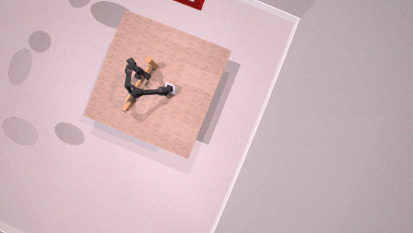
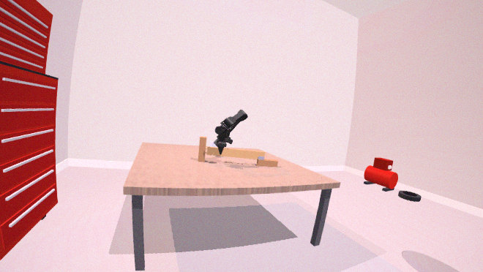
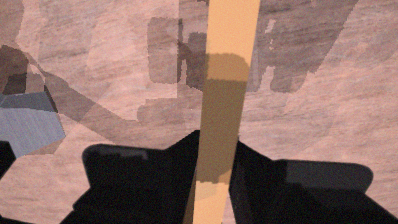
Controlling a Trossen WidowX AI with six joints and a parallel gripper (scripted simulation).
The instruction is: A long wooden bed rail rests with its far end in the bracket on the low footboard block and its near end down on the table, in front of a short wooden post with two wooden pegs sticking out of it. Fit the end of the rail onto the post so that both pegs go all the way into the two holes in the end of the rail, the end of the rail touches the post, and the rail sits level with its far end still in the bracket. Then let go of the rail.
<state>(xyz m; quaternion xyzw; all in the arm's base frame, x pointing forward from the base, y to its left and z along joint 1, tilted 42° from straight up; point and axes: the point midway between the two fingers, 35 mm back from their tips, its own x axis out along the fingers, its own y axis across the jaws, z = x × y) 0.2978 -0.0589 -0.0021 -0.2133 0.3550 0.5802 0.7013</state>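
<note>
We have the gripper [image 1: 147, 76] [image 2: 220, 153] [image 3: 209, 135] closed on the rail [image 1: 139, 83] [image 2: 243, 153] [image 3: 232, 25], pinching its two sides near the post [image 1: 152, 62] [image 2: 202, 149], so we can steer that end onto the pegs. The rail's near end is off the table [image 1: 188, 103] [image 2: 183, 175], close beside the post and looking nearly level. Its far end lies at the bracket [image 2: 260, 158] on the block [image 1: 126, 106] [image 2: 268, 163], which should carry that side. We cannot tell how far the pegs are in, so letting go looks premature.
</note>
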